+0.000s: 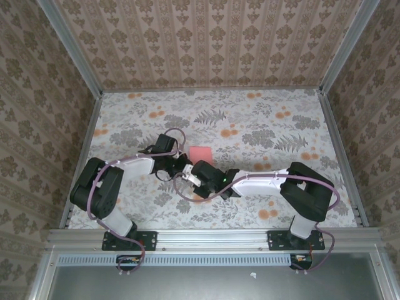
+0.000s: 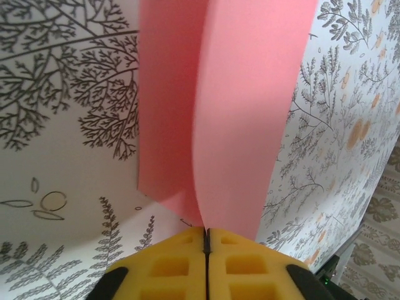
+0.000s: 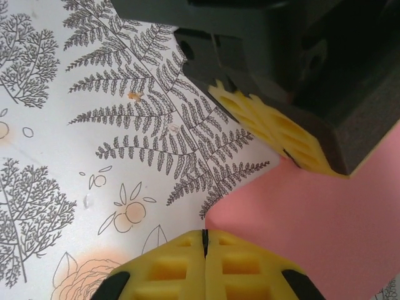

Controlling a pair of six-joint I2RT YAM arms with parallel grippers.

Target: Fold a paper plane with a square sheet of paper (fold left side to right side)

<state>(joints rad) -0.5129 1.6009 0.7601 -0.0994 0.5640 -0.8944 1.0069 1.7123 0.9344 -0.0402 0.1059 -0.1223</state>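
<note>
here's the counter point(image 1: 281, 206), dressed in a pale cloth printed with grey ferns and small orange flowers. it's boxed in on three sides by walls point(image 1: 187, 44) of brown-and-cream damask wallpaper, and a silver metal rail point(image 1: 212, 236) runs along the near edge where the two black arms are bolted. out near the middle of the counter lies the pink-red square sheet of paper point(image 1: 200, 154), and both arms reach in and meet at its near edge. over to the left wrist camera: the left gripper point(image 2: 205, 240) has its yellow jaws pressed together with only a hairline seam, and the paper runs right down into that seam. one layer is lifted and curves up off the cloth, with a flatter layer beside it on the left. now the right wrist camera: the right gripper point(image 3: 204, 240) has its yellow jaws closed too, nipped on a corner of the paper. the sheet spreads away to the right, where the left gripper comes down onto its upper edge.
</note>
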